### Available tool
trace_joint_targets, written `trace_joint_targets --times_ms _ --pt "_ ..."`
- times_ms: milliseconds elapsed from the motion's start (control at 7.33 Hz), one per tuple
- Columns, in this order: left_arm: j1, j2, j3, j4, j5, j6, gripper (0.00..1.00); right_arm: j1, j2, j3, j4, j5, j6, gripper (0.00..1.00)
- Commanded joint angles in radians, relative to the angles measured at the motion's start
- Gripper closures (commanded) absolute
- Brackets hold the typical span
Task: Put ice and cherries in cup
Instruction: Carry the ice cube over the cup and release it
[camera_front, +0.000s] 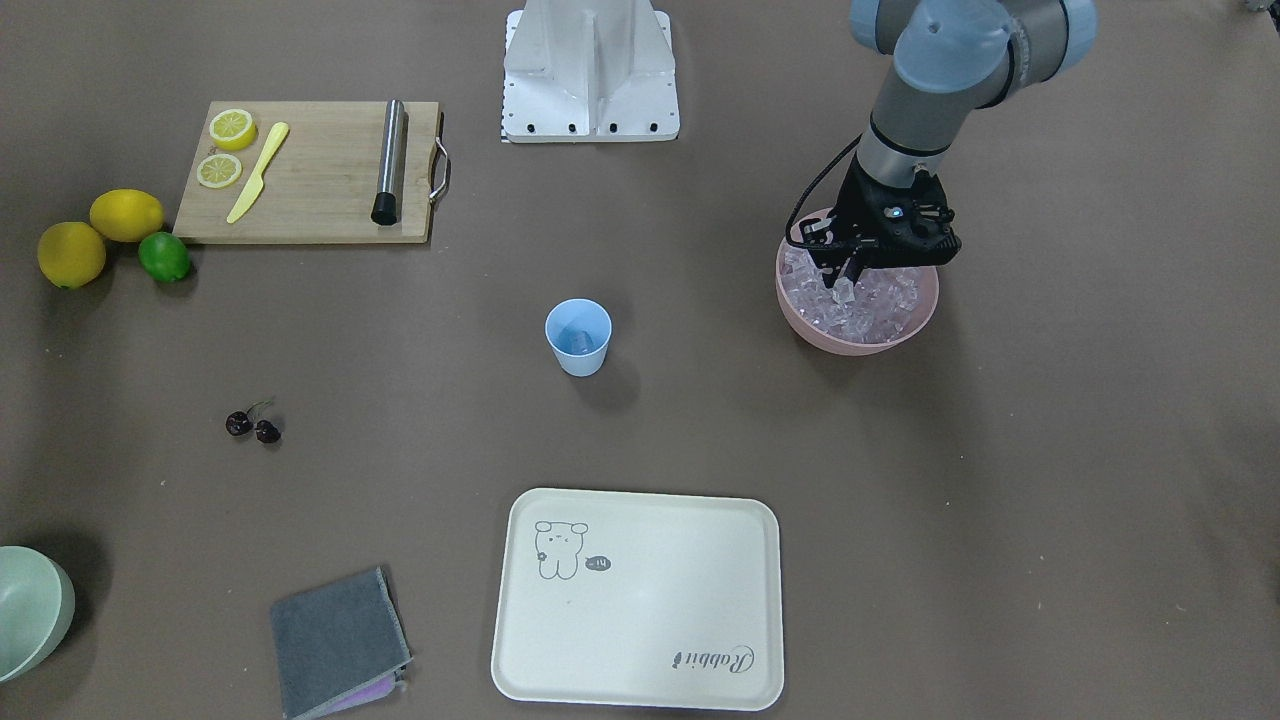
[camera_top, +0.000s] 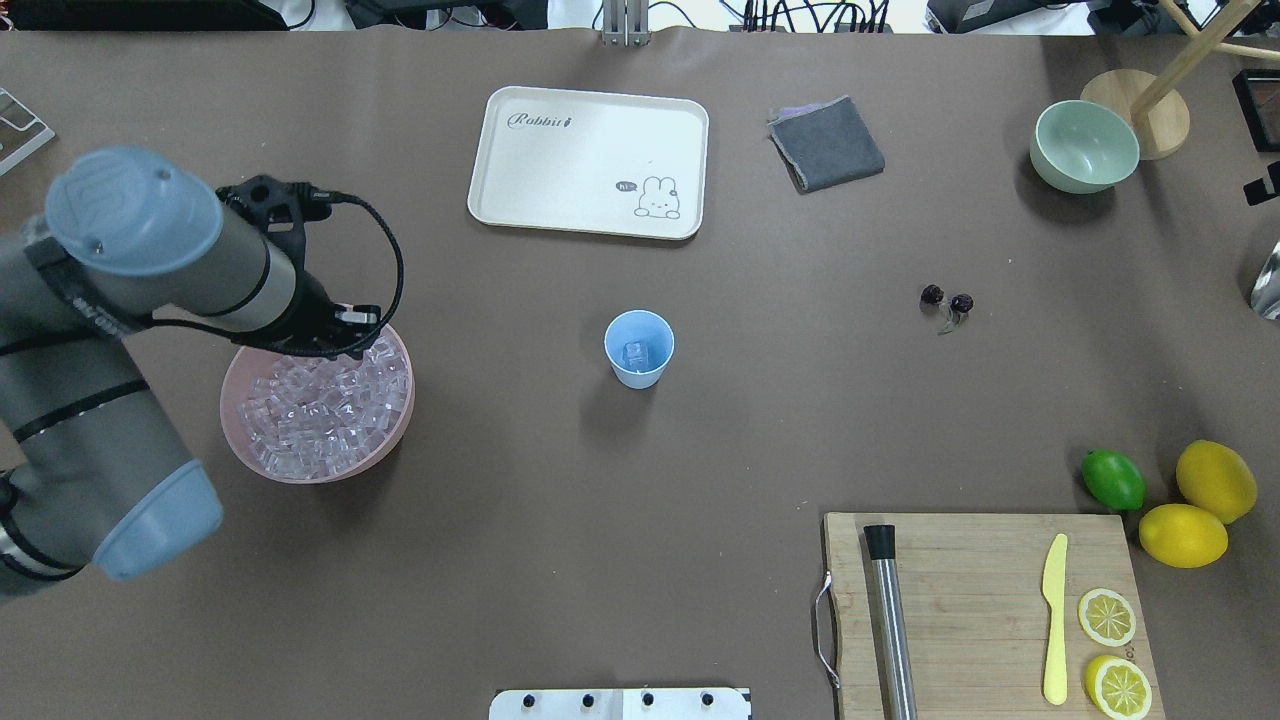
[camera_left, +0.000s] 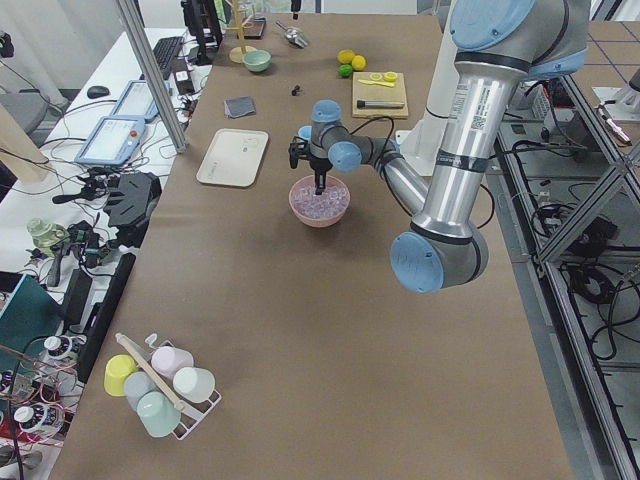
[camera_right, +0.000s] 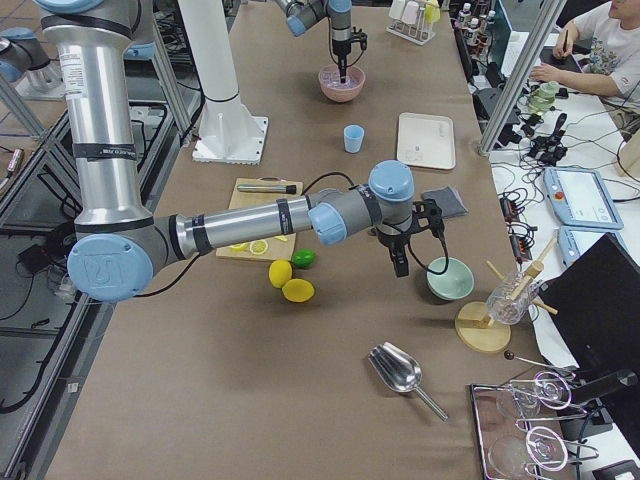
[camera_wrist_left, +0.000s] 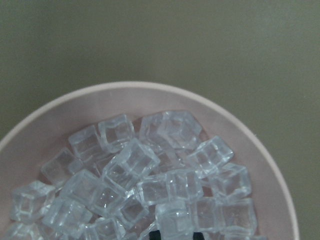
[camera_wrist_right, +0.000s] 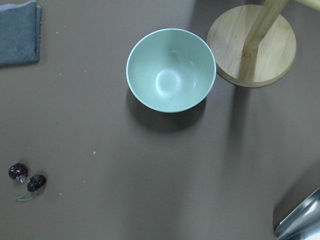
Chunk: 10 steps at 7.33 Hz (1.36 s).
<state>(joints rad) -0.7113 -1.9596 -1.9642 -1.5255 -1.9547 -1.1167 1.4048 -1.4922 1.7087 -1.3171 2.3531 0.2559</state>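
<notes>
Ice (camera_front: 885, 300) heaped in pink bowl (camera_front: 858, 346) toward the robot's left end of the table. The left gripper (camera_front: 844, 283) hangs over the heap with its fingers pinched on one ice cube (camera_wrist_left: 175, 220), and a second cube (camera_top: 636, 352) lies inside the cup (camera_front: 578, 337) at mid-table. Cherries (camera_front: 252, 425) lie on the bare table well apart from the cup, toward the robot's right; the right gripper (camera_right: 402, 268) hovers near the pale green bowl (camera_wrist_right: 171, 70), finger spread not discernible.

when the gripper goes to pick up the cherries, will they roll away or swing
The cherries are round, so a nudge would probably roll them. The thin stems joining them look floppy, so gripping one likely leaves the other dangling. They look tiny compared with the cup, so likely very light.
</notes>
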Motion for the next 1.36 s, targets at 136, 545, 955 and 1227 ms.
trace_joint_targets --times_ms 136,545,955,1227 --pt "-0.031 -0.293 0.129 0.128 -0.021 0.029 1.00 -0.001 0.003 -0.006 -0.001 0.012 0.000 0.01" --pt "0.024 -0.494 0.322 0.107 -0.013 -0.021 1.00 -0.001 0.003 -0.009 -0.002 0.012 0.000 0.01" --pt "0.116 -0.553 0.442 -0.013 0.006 -0.121 1.00 -0.001 0.003 -0.007 -0.001 0.014 0.000 0.01" --pt "0.164 -0.552 0.479 -0.085 0.086 -0.141 1.00 -0.001 0.003 -0.009 -0.001 0.012 -0.003 0.01"
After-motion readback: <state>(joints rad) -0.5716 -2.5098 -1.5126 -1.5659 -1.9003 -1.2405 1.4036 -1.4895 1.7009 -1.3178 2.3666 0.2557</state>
